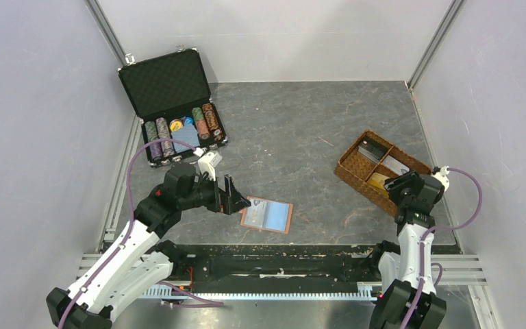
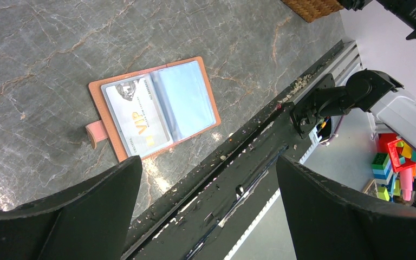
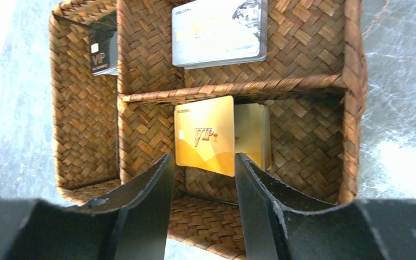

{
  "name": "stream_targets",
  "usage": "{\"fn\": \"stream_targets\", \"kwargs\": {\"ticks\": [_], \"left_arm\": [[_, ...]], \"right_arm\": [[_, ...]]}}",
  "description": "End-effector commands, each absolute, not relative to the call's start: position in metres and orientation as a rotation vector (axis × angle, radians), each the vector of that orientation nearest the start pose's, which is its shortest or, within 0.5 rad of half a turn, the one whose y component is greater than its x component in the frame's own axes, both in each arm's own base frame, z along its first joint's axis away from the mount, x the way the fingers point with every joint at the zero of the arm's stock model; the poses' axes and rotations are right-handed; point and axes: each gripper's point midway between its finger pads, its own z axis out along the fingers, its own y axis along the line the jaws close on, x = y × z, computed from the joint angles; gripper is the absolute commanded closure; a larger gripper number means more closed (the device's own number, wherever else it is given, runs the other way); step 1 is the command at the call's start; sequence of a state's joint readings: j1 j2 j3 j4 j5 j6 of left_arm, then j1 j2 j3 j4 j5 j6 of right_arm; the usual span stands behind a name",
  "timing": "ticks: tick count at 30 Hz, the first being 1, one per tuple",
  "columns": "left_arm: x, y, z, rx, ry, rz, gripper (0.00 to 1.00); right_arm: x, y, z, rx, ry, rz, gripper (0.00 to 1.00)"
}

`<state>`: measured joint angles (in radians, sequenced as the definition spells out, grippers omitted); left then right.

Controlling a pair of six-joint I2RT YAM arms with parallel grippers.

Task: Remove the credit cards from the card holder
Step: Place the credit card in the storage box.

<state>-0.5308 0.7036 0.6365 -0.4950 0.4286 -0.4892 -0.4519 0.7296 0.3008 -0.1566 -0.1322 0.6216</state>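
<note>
Looking down from the top camera, I have the card holder (image 1: 267, 215) lying open and flat close to the near edge of the table, its long axis running left to right. The left gripper (image 1: 236, 199) sits just to the left of it, raised and pointing at its left end, so this arm is by far the nearer one. Its wrist view shows the fingers (image 2: 86, 216) spread wide with nothing between them.

In that view, a pale VIP card (image 2: 138, 116) lies in the sleeve of the half nearest the snap tab (image 2: 95, 132), which is the left half and the side closest to my open fingers. The other sleeve looks bare blue. I judge the next reach to be a short one to the right and down onto that card.

The right gripper (image 1: 411, 188) is well apart, over the woven tray (image 1: 356, 161) at the right. Its fingers flank a gold card (image 3: 205, 135) in a near compartment. I cannot tell whether they are pinching it or merely straddling it.
</note>
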Motion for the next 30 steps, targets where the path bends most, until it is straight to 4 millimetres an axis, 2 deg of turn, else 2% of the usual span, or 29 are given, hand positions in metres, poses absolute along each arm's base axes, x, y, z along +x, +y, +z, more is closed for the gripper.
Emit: {"fn": "stream_targets", "kwargs": {"ticks": [1,9,11,17,22,26,30], "left_arm": [[0.162,-0.202,0.193,0.385,2.151,-1.038,0.0],[0.162,-0.201,0.194,0.383,2.144,-1.035,0.0],[0.162,-0.201,0.194,0.383,2.144,-1.035,0.0],[0.164,-0.199,0.193,0.377,2.143,-1.018,0.0],[0.169,-0.196,0.185,0.355,2.18,-0.97,0.0],[0.176,-0.19,0.171,0.312,2.24,-0.9,0.0],[0.182,-0.186,0.149,0.272,2.348,-0.832,0.01]], "right_arm": [[0.243,-0.073,0.072,1.038,1.977,0.183,0.51],[0.244,-0.072,0.07,1.0,2.02,0.178,0.49],[0.246,-0.072,0.075,0.97,2.019,0.181,0.49],[0.257,-0.072,0.115,0.846,2.026,0.179,0.5],[0.265,-0.068,0.145,0.758,2.012,0.207,0.51],[0.272,-0.053,0.156,0.666,2.049,0.263,0.53],[0.28,-0.027,0.172,0.542,2.072,0.263,0.53]]}}
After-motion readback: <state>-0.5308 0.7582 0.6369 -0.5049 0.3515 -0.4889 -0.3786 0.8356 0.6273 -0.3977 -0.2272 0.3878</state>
